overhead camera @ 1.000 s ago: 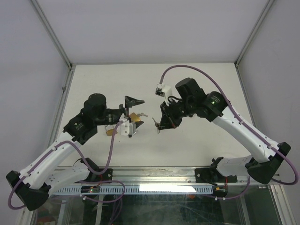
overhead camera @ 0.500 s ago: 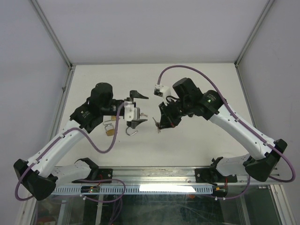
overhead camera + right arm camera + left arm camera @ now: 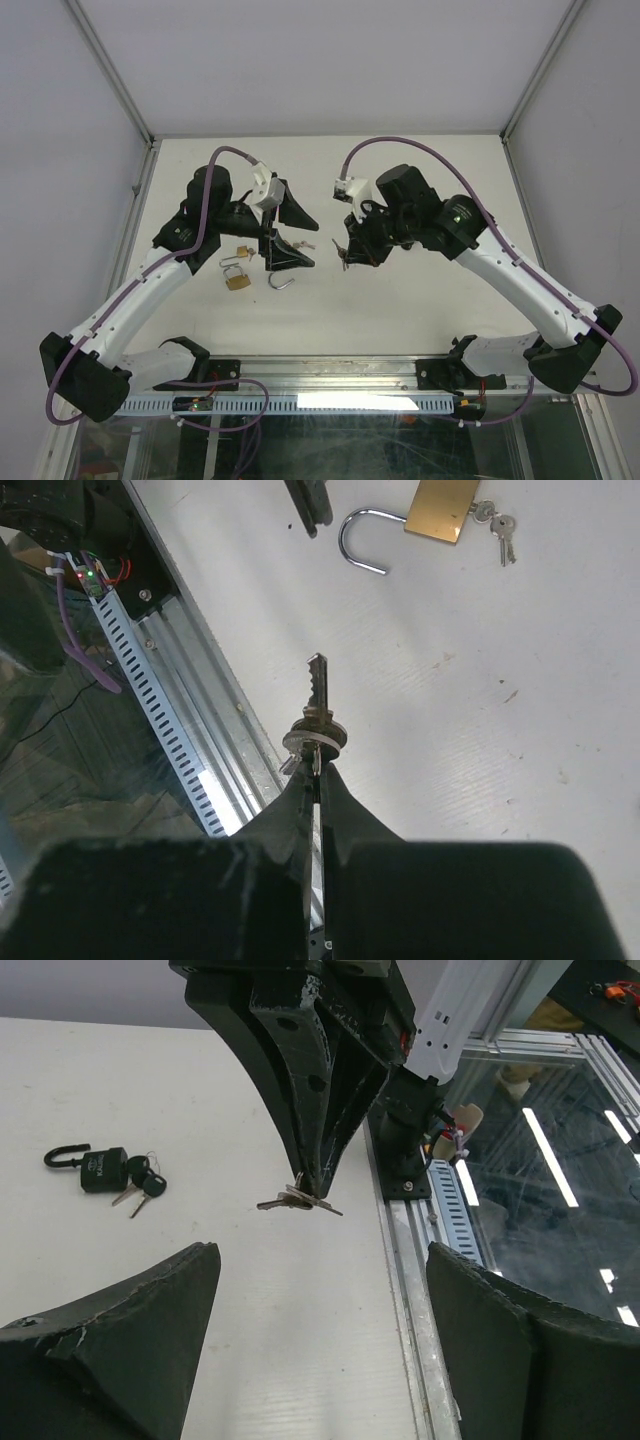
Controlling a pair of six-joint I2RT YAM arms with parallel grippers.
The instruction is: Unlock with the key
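Nearest of all, the metal rail point(image 3: 330, 400) runs along the front edge of the table point(image 3: 420, 320), and both arms are bolted beside it.

The left arm point(image 3: 130, 310) climbs from its corner and bends toward the middle. Its left jaws point(image 3: 315, 246) lie roughly level and point at the bunch of keys point(image 3: 341, 266). They stand wide apart with nothing between them.

The right arm point(image 3: 520, 275) slants in from the other corner. Its right jaws point(image 3: 346, 260) point downward and are pinched tight on that bunch, which hangs clear of the table.

From above, two padlocks lie to the left of the bunch of keys and slightly closer to the rail.
- The first brass padlock point(image 3: 238, 282) is the farther left of the two.
- The second padlock shows only its open steel shackle point(image 3: 283, 283); its body is hidden under the left jaws.

A small brass piece point(image 3: 243, 250) lies just beyond the first padlock. It is too small to identify.

The right wrist view shows the second padlock with its body cut off by the top edge. It has a brass body point(image 3: 440, 510), its shackle is swung open, and two small keys point(image 3: 495, 522) lie right beside it. In that view the held bunch has one blade sticking straight out from the jaws.

The left wrist view shows the same bunch as several fanned blades. Farther off beyond it, a dark padlock point(image 3: 95, 1168) lies on the table with a pair of dark-headed keys point(image 3: 140, 1182) touching it. The top view does not show that third lock.
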